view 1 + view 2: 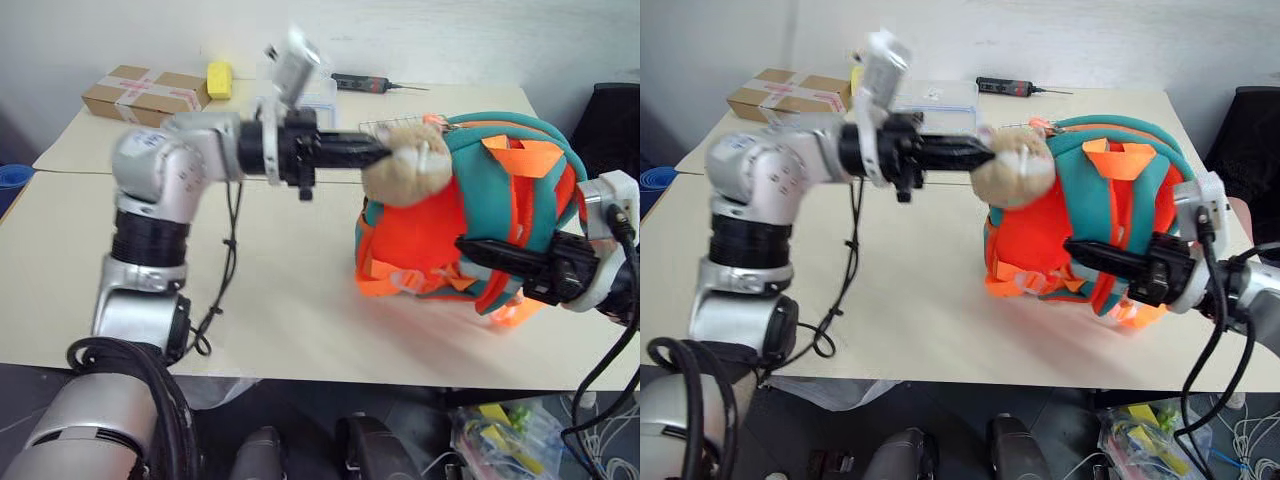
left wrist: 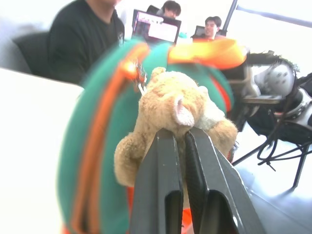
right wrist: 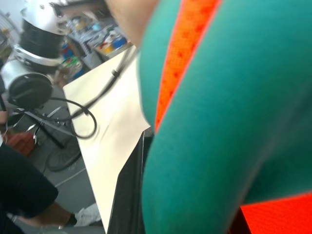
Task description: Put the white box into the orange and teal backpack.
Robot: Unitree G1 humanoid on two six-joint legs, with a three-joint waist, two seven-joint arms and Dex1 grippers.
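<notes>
Left gripper point(image 2: 178, 134) pinches the plush animal point(image 1: 408, 160) on the orange and teal backpack point(image 1: 500, 190), held up off the table point(image 1: 290, 300). Right gripper point(image 1: 470, 246) clamped on backpack's lower side.

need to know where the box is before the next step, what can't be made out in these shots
- White box: the left arm crosses a pale container at the table's far edge in the head views, so it cannot be identified.
- Backpack opening: its far side faces away; open or zipped unclear.
- Right pincer tips: buried against the backpack's fabric in the head views.
- Left pincer: shut on the plush animal, which hides how much it holds.
</notes>
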